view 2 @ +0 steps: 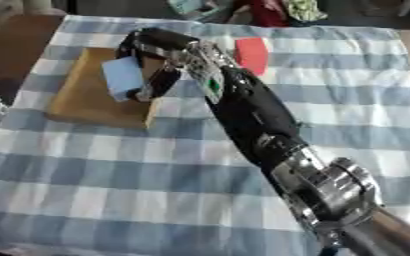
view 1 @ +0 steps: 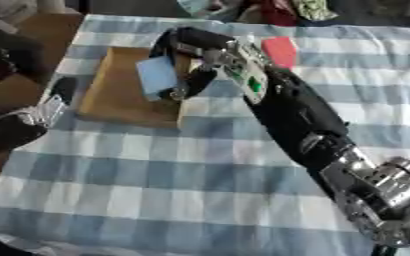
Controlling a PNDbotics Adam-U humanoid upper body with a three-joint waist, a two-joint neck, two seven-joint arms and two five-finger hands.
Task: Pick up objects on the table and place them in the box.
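Note:
My right hand [view 1: 187,55] reaches across the table over the flat brown cardboard box [view 1: 112,95] at the upper left. Its fingers are curled round a light blue block [view 1: 158,76], which hangs above the box's right half. A red block [view 1: 280,50] lies on the blue-and-white checked cloth to the right of the hand, near the far edge. My left hand [view 1: 47,107] is held up in the air off the cloth's left side, level with the box's near corner; I cannot make out its fingers.
The checked tablecloth [view 1: 156,190] covers most of the table. Past the far edge lie several coloured items [view 1: 278,10]. A brown strip of bare table shows left of the cloth.

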